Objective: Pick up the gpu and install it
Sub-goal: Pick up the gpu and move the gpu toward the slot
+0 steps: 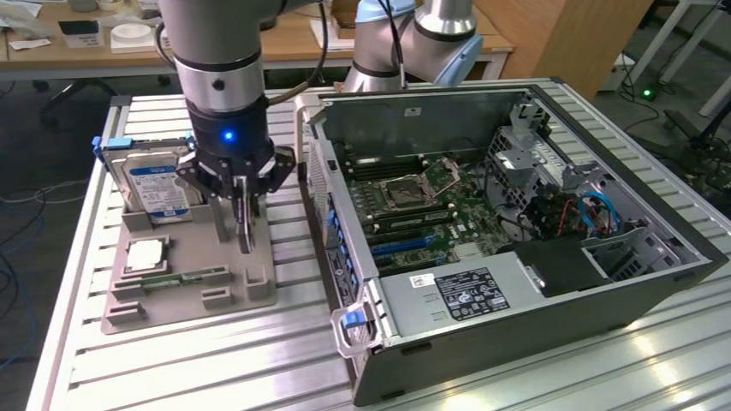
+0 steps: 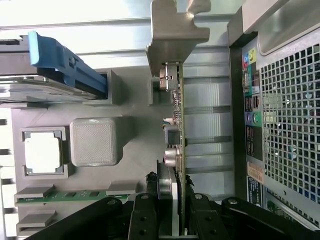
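One hand (image 1: 242, 195) gripping gpu (image 1: 243, 229) upright | above gray parts tray (image 1: 171, 301) | computer case (image 1: 571, 318) at 3 o'clock, exterior view

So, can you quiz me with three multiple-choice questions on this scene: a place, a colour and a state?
1. Where is the gpu? A held upright in the hand, over the grey tray; B lying on the floor; C inside a drawer.
2. What colours is the hard drive's label? A red and black; B blue and white; C all yellow.
3. How is the computer case? A sealed shut; B open, circuit board showing; C wrapped in plastic.
Answers: A, the hand clamps the card; B, seen on the upright drive; B, its inside is exposed.
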`<act>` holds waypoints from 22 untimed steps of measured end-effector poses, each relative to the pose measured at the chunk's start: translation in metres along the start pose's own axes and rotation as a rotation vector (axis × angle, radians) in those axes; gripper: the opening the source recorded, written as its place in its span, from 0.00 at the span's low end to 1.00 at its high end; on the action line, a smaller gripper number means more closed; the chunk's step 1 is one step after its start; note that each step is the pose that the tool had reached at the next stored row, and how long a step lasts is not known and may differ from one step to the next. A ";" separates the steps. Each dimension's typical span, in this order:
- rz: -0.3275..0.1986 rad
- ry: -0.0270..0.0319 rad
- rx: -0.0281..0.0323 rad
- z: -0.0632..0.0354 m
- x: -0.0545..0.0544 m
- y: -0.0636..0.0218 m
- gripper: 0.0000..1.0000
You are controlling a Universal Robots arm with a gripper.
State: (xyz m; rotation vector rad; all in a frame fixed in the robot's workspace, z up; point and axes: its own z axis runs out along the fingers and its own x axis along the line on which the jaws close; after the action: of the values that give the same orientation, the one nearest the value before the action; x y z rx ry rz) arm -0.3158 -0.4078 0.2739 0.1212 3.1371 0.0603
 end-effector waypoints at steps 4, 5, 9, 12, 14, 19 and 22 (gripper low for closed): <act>0.000 0.0041 -0.0042 -0.0048 0.000 0.0002 0.28; 0.000 0.0041 -0.0055 -0.0072 0.000 0.0003 0.28; 0.000 0.0043 -0.0073 -0.0166 0.000 0.0006 0.28; 0.000 0.0043 -0.0085 -0.0258 0.000 0.0010 0.28; 0.000 0.0044 -0.0090 -0.0317 0.000 0.0012 0.28; 0.000 0.0044 -0.0095 -0.0418 0.000 0.0016 0.28; 0.000 0.0045 -0.0094 -0.0489 0.000 0.0019 0.28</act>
State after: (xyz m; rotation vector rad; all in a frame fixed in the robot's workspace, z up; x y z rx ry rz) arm -0.3158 -0.4078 0.3228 0.1215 3.1409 0.0754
